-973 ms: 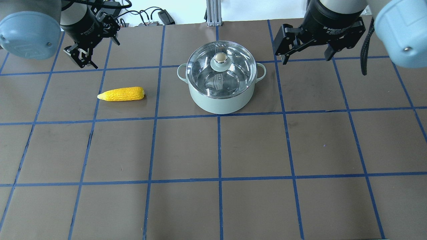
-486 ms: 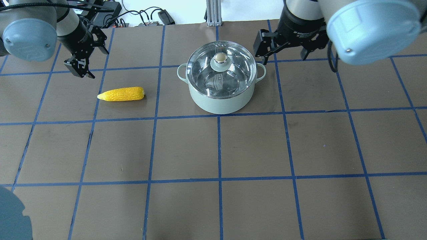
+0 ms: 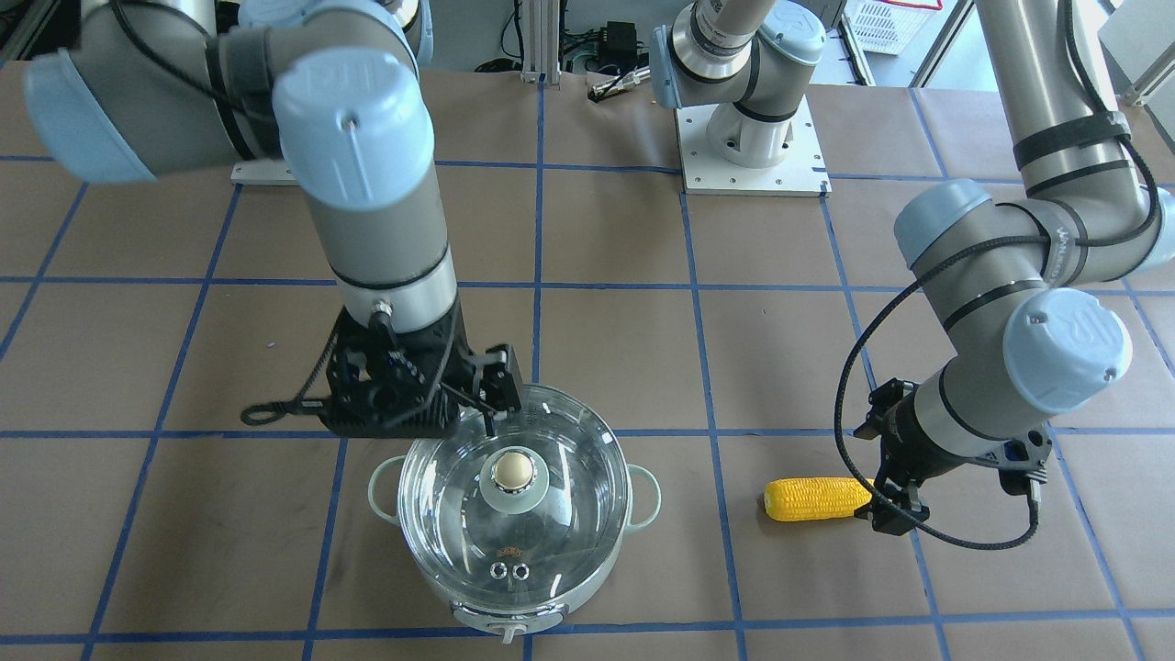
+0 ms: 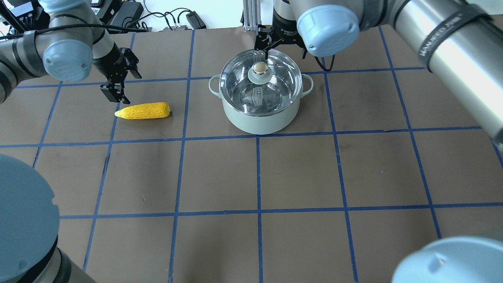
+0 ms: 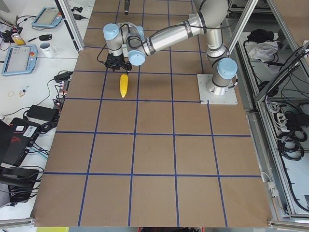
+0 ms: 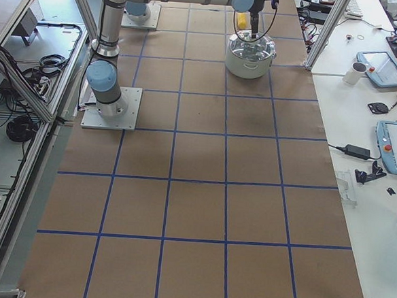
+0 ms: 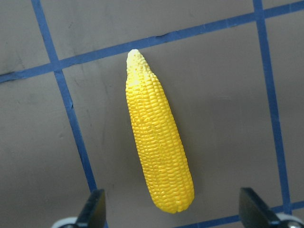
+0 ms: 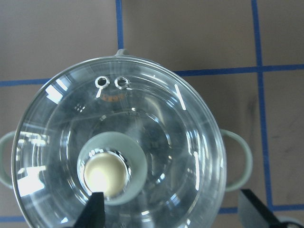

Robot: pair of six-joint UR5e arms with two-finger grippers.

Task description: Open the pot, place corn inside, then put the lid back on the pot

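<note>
- Pot (image 4: 259,120) sits on the desk (image 4: 298,173) with the lid (image 4: 275,84) on, so nothing is opened yet.
- Right gripper (image 8: 173,216) hangs over the lid with fingers spread. The knob (image 8: 105,173) sits off toward one finger, not pinched.
- Lid is glass: likely fragile, slick, with some weight. The knob looks like the only sane hold; it needs centring first, then a straight lift.
- Corn (image 4: 143,111) lies flat on the desk, well apart from the pot, on the left arm's side.
- Left gripper (image 4: 114,94) hovers above it, spread wide, touching nothing.
- Corn is probably light, and its bumpy skin should grip fine — but it tapers, so pinch across the thick middle, not the tip.
</note>
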